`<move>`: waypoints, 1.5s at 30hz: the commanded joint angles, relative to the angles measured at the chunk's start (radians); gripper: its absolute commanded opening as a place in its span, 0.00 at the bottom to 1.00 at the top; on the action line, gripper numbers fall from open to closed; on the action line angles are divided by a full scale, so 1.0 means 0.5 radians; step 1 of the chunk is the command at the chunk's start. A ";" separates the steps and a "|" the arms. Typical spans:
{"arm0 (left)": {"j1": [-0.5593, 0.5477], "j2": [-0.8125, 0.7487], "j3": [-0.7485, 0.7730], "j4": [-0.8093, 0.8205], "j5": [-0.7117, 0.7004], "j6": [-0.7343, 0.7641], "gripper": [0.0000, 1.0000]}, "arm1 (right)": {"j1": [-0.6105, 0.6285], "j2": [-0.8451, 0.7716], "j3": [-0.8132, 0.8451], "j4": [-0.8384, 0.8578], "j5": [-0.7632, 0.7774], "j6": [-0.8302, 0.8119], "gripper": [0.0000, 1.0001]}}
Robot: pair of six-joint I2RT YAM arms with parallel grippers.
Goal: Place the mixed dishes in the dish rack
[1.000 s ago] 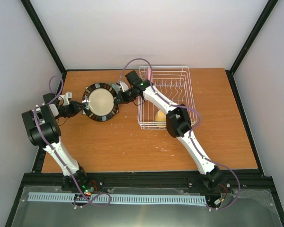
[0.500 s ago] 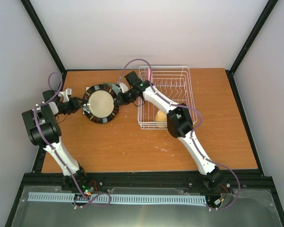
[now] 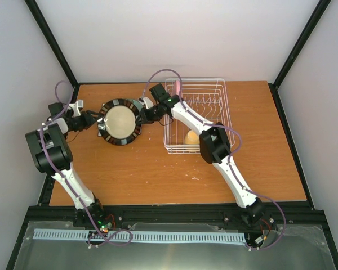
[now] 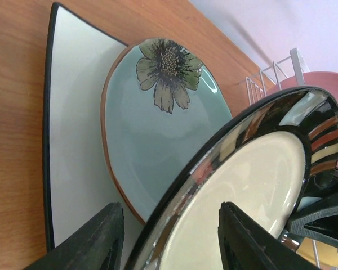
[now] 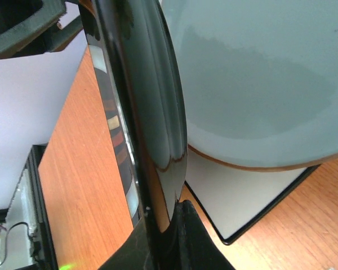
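Observation:
The black-rimmed cream-centred plate (image 3: 120,122) is held tilted above the table, left of the dish rack (image 3: 214,121). My right gripper (image 3: 145,112) is shut on its right rim (image 5: 152,140). My left gripper (image 3: 93,120) is open, its fingers (image 4: 93,242) on either side of the plate's left rim (image 4: 253,169) without touching it. Below lie the mint-green flower plate (image 4: 158,124) on the square off-white plate (image 4: 73,112). The yellow mug (image 3: 190,138) and the pink plate (image 3: 178,88) are in the rack. The pale-green bowl is out of view.
The rack's white wires (image 4: 270,76) and the pink plate (image 4: 321,79) show behind the lifted plate in the left wrist view. Black frame posts (image 3: 50,39) and white walls close in the table at the left, right and back. The right arm's elbow (image 3: 214,147) hangs over the rack's near end.
The left gripper has drawn back a little toward the far left. The black-rimmed plate has stayed nearly in place in the right gripper.

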 commanded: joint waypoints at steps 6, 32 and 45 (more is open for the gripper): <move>0.041 0.012 0.146 -0.036 -0.097 0.106 0.47 | -0.086 -0.267 0.044 0.512 -0.510 0.312 0.03; -0.150 0.099 0.257 0.252 0.554 -0.245 0.40 | -0.108 -0.204 0.050 1.051 -0.895 0.828 0.03; -0.291 -0.006 0.314 0.333 0.842 -0.317 0.01 | -0.116 -0.195 0.044 1.107 -0.900 0.881 0.25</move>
